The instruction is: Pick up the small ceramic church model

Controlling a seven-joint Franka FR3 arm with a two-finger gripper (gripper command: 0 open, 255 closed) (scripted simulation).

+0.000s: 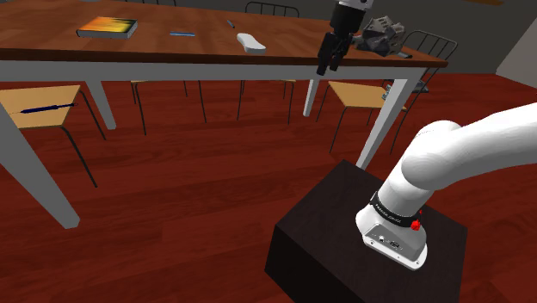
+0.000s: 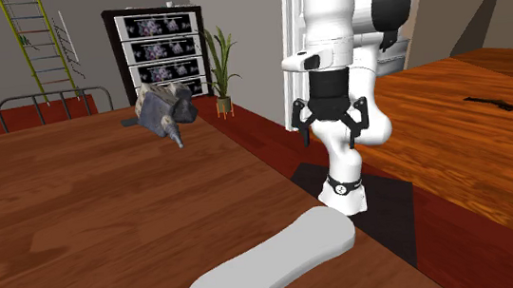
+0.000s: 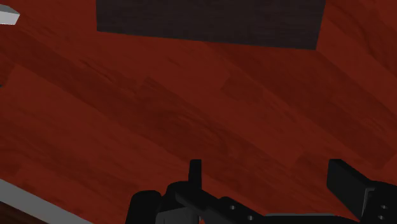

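End effector (image 2: 333, 137) hangs pointing down, fingers wide apart, just off the table (image 2: 80, 216) near the church model (image 2: 166, 108).

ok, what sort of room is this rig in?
Likely a dining room in a house: a long wooden table with chairs drawn up to it on a red-brown wood floor, and a potted plant beside a dark shelf unit by the wall.

place: home dining room | evidence: long wooden table (image 1: 172, 50), chairs (image 1: 354, 93), potted plant (image 2: 222, 60)
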